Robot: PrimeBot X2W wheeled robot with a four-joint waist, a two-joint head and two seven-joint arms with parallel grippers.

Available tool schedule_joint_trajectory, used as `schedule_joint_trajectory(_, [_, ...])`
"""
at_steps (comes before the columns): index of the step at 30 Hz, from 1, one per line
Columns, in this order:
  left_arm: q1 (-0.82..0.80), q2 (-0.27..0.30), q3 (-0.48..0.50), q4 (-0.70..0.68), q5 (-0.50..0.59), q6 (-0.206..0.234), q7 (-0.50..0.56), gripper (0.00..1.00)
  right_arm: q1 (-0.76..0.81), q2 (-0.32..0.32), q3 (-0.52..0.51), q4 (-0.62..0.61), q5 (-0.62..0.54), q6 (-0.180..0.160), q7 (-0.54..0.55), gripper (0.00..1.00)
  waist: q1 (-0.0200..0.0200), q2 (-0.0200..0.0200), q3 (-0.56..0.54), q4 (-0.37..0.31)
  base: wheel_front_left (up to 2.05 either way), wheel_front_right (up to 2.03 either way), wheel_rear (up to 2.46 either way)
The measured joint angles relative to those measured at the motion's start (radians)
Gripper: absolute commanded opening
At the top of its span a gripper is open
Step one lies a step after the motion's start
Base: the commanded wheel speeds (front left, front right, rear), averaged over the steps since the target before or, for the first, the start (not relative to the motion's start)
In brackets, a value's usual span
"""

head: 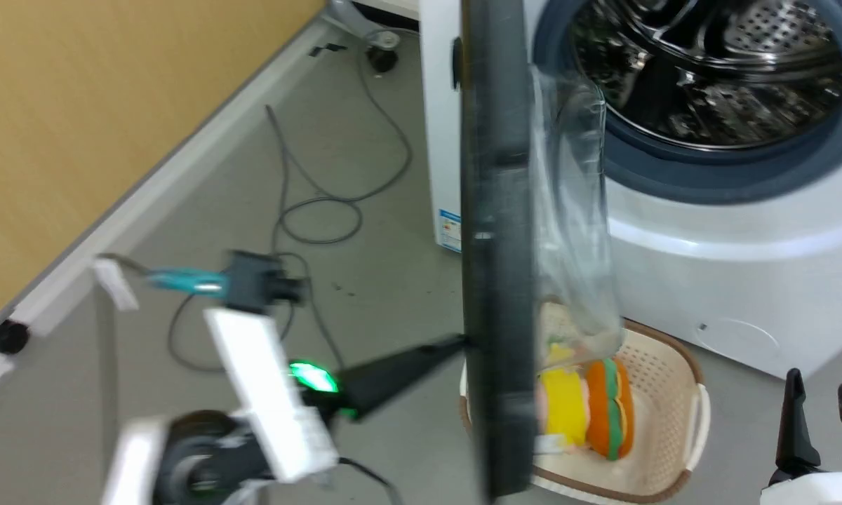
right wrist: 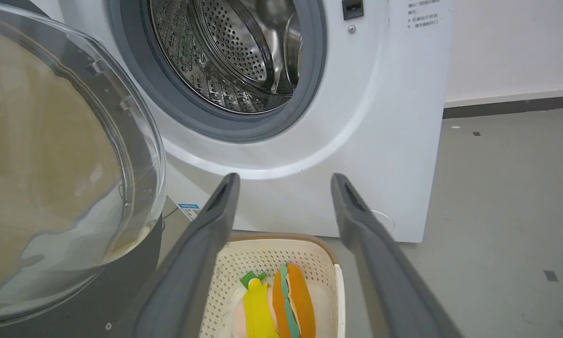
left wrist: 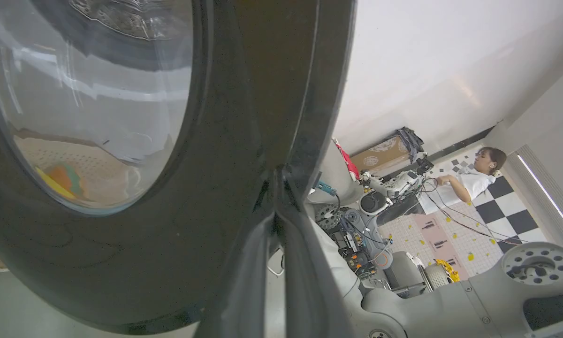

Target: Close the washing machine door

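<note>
Pressed together with nothing between them, the two long dark fingers of my left gripper (left wrist: pixel 277 202) meet tip-first against the outer edge of the large round washing machine door (head: pixel 498 245). The door has a wide glossy black rim and a bulging clear glass bowl. It stands wide open, swung out edge-on from the left side of the big white boxy washing machine (head: pixel 709 245), baring the perforated steel drum (right wrist: pixel 230 51). Below the door sits a cream perforated plastic basket (right wrist: pixel 262 263) holding a soft toy burger (right wrist: pixel 291 300). My right gripper (right wrist: pixel 284 180) hangs spread wide and empty.
</note>
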Motion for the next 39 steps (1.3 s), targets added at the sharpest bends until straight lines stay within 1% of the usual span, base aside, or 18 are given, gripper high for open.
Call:
schedule_joint_trajectory(3, [-0.021,-0.034,-0.094,0.045,0.007,0.0,-0.051,0.0,-0.007,0.001,0.002,0.0,0.0,0.0,0.0,1.0,0.0,0.0,0.006,-0.031,0.0,0.0,0.0])
schedule_joint_trajectory(7, [-0.047,-0.061,-0.199,0.125,0.006,0.0,-0.171,0.0,-0.03,0.001,0.009,0.001,0.002,0.0,0.0,1.0,0.0,0.0,0.019,-0.082,0.0,0.0,0.0])
schedule_joint_trajectory(9, [-0.071,-0.067,-0.242,0.168,0.029,0.0,-0.268,0.0,-0.039,0.001,0.012,0.0,0.002,0.0,0.0,1.0,0.0,0.0,0.027,-0.111,0.0,0.0,0.0])
schedule_joint_trajectory(11, [-0.105,-0.073,-0.274,0.228,0.041,0.0,-0.39,0.0,-0.045,0.001,0.009,0.0,0.002,0.0,0.0,1.0,0.0,0.0,0.037,-0.14,0.0,0.0,0.0])
schedule_joint_trajectory(13, [-0.139,-0.073,-0.308,0.29,0.031,0.0,-0.504,0.0,-0.05,0.002,0.007,-0.001,0.002,0.0,0.0,1.0,0.0,0.0,0.047,-0.17,0.0,0.0,0.0])
schedule_joint_trajectory(15, [-0.176,-0.069,-0.357,0.344,0.002,0.0,-0.595,0.0,-0.051,0.001,0.004,-0.002,0.002,0.0,0.0,1.0,0.0,0.0,0.057,-0.197,0.0,0.0,0.0])
schedule_joint_trajectory(18, [-0.249,-0.07,-0.437,0.419,-0.01,0.0,-0.689,0.0,-0.056,0.002,0.003,-0.002,0.002,0.0,0.0,1.0,0.0,0.0,0.072,-0.235,0.0,0.0,0.0])
schedule_joint_trajectory(19, [-0.335,-0.079,-0.519,0.492,-0.057,0.0,-0.788,0.0,-0.062,0.002,0.005,-0.001,0.002,0.0,0.0,1.0,0.0,0.0,0.086,-0.28,0.0,0.0,0.0])
schedule_joint_trajectory(23, [-0.371,-0.078,-0.558,0.548,-0.095,0.0,-0.868,0.0,-0.063,0.002,0.018,-0.001,0.005,0.0,0.0,1.0,0.0001,0.0,0.087,-0.316,0.0,0.0,0.0])
schedule_joint_trajectory(26, [-0.371,-0.077,-0.579,0.575,-0.102,0.0,-0.903,0.0,-0.062,0.002,0.019,-0.005,0.008,0.0,0.0,1.0,0.0,0.0,0.07,-0.326,0.0,0.0,0.0])
schedule_joint_trajectory(29, [-0.366,-0.06,-0.602,0.579,-0.096,0.0,-0.936,0.0,-0.058,0.002,0.03,-0.011,0.008,0.0,0.0,1.0,0.0,0.0,0.046,-0.329,0.0,0.0,0.0])
schedule_joint_trajectory(31, [-0.36,-0.03,-0.618,0.576,-0.077,0.0,-0.967,0.0,-0.053,0.002,0.033,-0.016,0.008,0.0,0.0,1.0,0.0,0.0,0.029,-0.33,0.0,0.0,0.0])
schedule_joint_trajectory(33, [-0.356,0.014,-0.641,0.586,-0.018,0.0,-1.02,0.0,-0.041,0.002,0.035,-0.026,0.008,0.0,0.0,1.0,0.0,0.0,0.013,-0.33,0.0,0.0,0.0])
schedule_joint_trajectory(36, [-0.354,0.077,-0.66,0.628,0.081,0.0,-1.127,0.0,-0.029,0.002,0.039,-0.041,0.005,0.0,0.0,1.0,0.0,0.0,-0.005,-0.329,0.0,0.0,0.0])
schedule_joint_trajectory(38, [-0.354,0.114,-0.659,0.683,0.175,0.002,-1.183,0.0,-0.028,0.002,0.04,-0.054,0.0,0.0,0.0,1.0,0.0,0.0,-0.014,-0.327,0.0,0.0,0.0])
schedule_joint_trajectory(39, [-0.356,0.127,-0.651,0.706,0.23,0.018,-1.199,0.0,-0.024,0.001,0.041,-0.065,-0.012,0.0,0.0,1.0,0.0,0.0,-0.017,-0.326,0.0,0.0,0.0])
